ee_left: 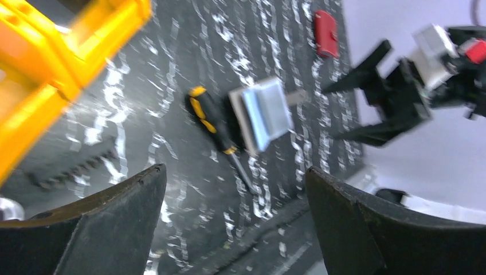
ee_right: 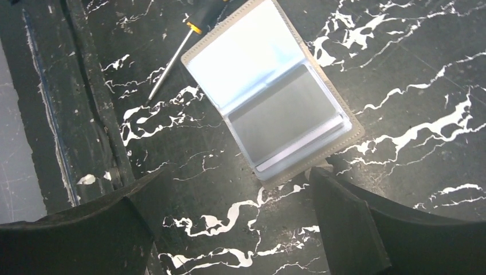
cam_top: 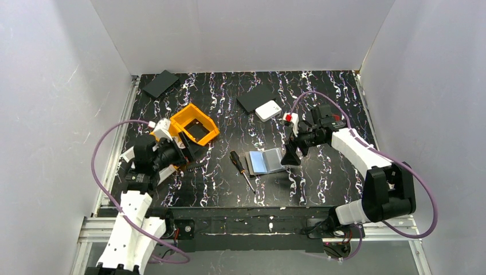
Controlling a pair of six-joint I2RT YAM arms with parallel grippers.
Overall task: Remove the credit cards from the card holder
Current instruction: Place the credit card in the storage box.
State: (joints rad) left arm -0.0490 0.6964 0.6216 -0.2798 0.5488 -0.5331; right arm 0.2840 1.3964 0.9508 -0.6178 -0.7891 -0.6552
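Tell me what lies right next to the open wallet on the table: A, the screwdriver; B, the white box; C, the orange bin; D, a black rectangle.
A: the screwdriver lies just left of the wallet; the others sit farther off.

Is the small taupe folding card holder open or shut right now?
Open: the card holder lies spread flat on the black marbled table, pale inside facing up, a greyish card showing in one half.
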